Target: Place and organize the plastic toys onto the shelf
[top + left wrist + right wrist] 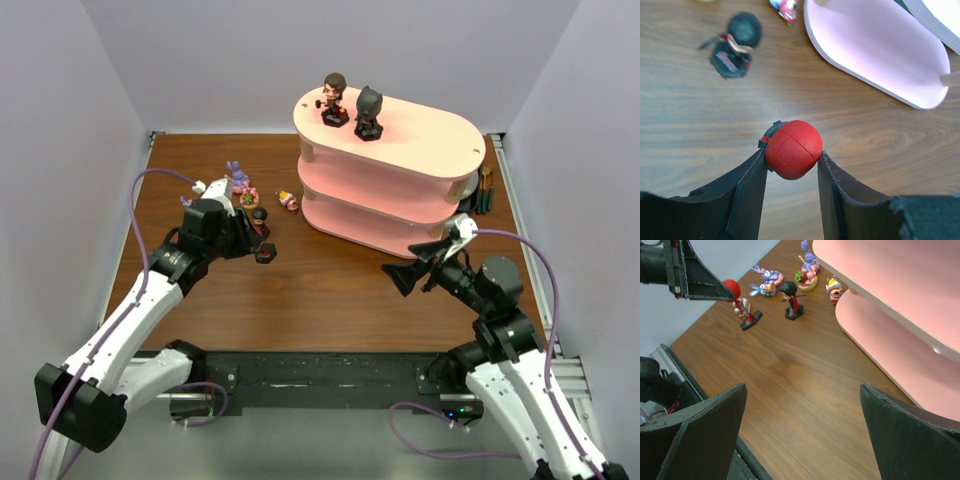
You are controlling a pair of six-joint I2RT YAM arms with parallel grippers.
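My left gripper (791, 155) is shut on the red head of the red-masked toy (792, 149), which leans with its black base (751, 320) low over the wood. From above, that gripper (258, 243) is at the table's left middle. The black-haired toy (260, 218) stands just beyond it. Purple long-eared creatures (767, 279) and small pink toys (288, 200) lie left of the shelf (430, 135). A brown-haired toy (334, 98) and a black-masked toy (368, 111) stand on its cream top board. My right gripper (398, 278) is open and empty in front of the shelf.
Green-handled cutlery lies behind the shelf's right end by the wall. White walls close in the table on three sides. The shelf's pink lower board (875, 50) juts out near the left gripper's path. Bare wood (790, 365) lies under the right gripper (802, 387).
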